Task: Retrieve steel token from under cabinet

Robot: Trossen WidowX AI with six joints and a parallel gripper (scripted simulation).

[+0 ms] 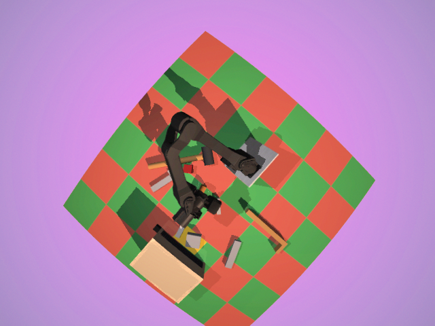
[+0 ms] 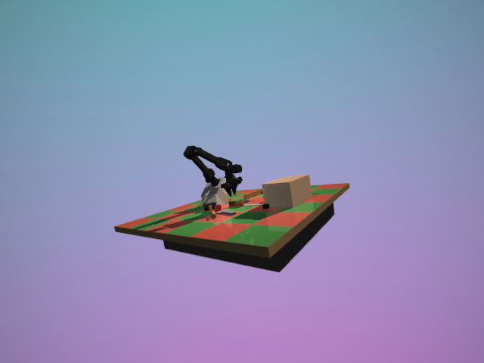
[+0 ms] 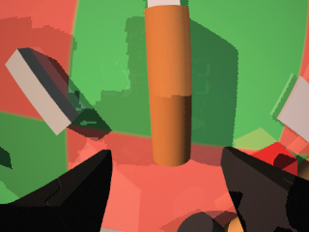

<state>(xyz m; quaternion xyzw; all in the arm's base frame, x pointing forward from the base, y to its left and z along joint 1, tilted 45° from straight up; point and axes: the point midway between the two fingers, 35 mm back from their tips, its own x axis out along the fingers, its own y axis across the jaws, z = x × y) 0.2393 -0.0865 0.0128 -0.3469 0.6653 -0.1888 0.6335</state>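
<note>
I can't pick out the steel token for certain: a pale grey piece sits on the yellow marked area, but I can't tell whether that's it, and the space under the cabinet is too dark and small to read. The cabinet, tan on top, stands at the near left of the table as seen from above, with the marked area just beyond its dark front. Farther out lies a tool with an orange handle; its thin pale shaft runs toward the cabinet, ending near it in a black end piece. The claw hangs above the table by that handle, its fingers apart with nothing gripped. Right of the marked area is a grey bar, and farther right an orange bar with a bent end. On the far side of the handle, a red block lies between a pale bar to its left and a dark cylinder to its right, near a long orange stick. The arm's grey stand is on the far right of this group.
</note>
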